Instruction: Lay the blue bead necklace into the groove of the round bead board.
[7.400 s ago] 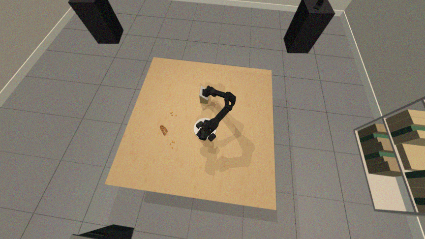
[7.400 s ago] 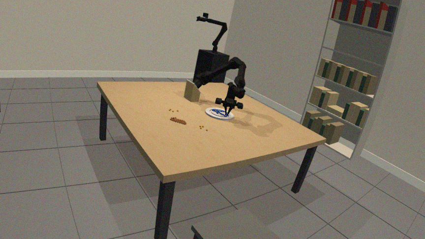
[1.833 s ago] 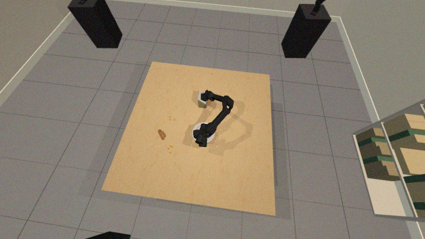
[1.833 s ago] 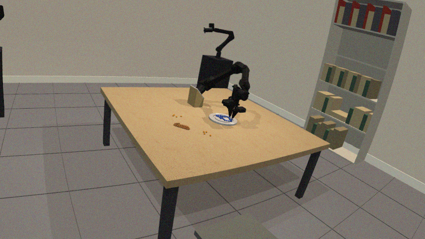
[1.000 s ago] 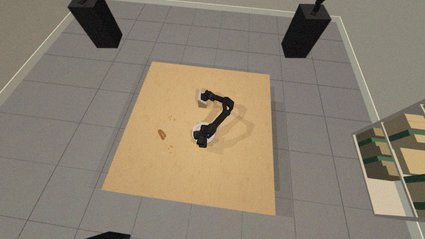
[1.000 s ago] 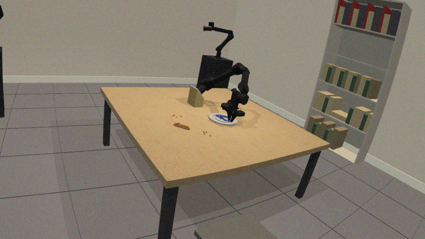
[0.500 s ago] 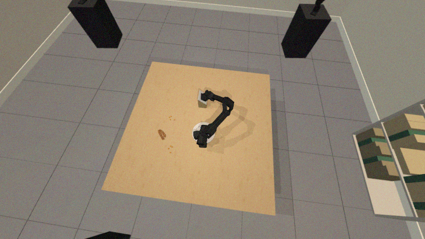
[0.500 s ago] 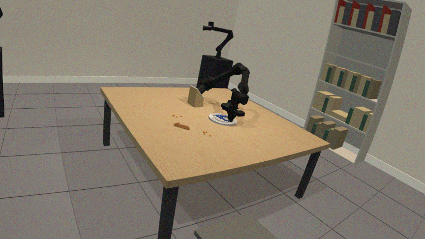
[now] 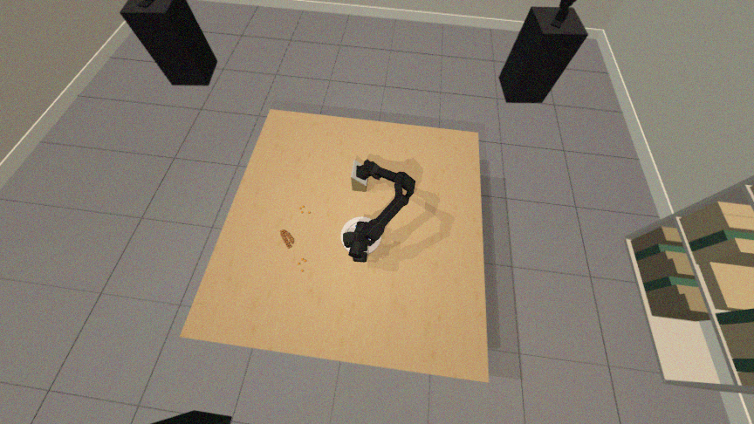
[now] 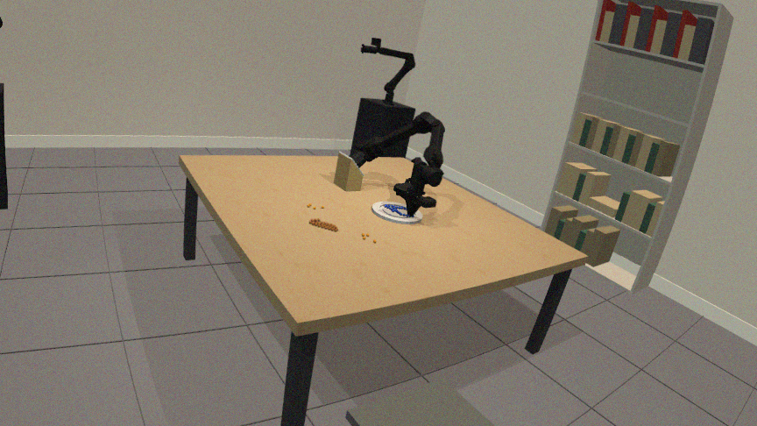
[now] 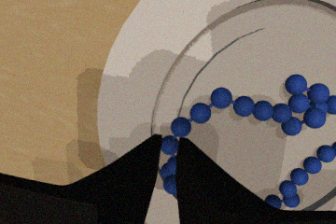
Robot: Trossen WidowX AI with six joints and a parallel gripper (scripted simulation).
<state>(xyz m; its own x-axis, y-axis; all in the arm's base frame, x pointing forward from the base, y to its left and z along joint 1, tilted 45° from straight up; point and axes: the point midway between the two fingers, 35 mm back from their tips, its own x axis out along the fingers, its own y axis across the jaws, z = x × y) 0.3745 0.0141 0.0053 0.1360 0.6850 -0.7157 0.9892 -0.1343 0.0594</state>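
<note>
The round white bead board (image 9: 346, 230) (image 10: 385, 217) (image 11: 140, 37) lies on the table. The blue bead necklace (image 10: 393, 209) (image 11: 221, 98) lies on it in an uneven loop. In the wrist view, one strand runs right from the fingertips across the board's inner area to a bunched cluster; another strand crosses the lower right. The upper left part of the groove shows no beads. My gripper (image 10: 411, 215) (image 11: 169, 144) is low over the board's edge region, its fingers shut on the necklace, with a few beads showing between them. The fingers hide part of the necklace and groove.
A beige block (image 9: 359, 183) (image 10: 349, 175) stands beside my arm's base. A brown beaded bundle (image 9: 286, 238) (image 10: 323, 224) and small loose orange beads (image 10: 364, 235) lie on the table away from the board. Other arms on black pedestals and a bookshelf (image 10: 641, 86) stand beyond the table.
</note>
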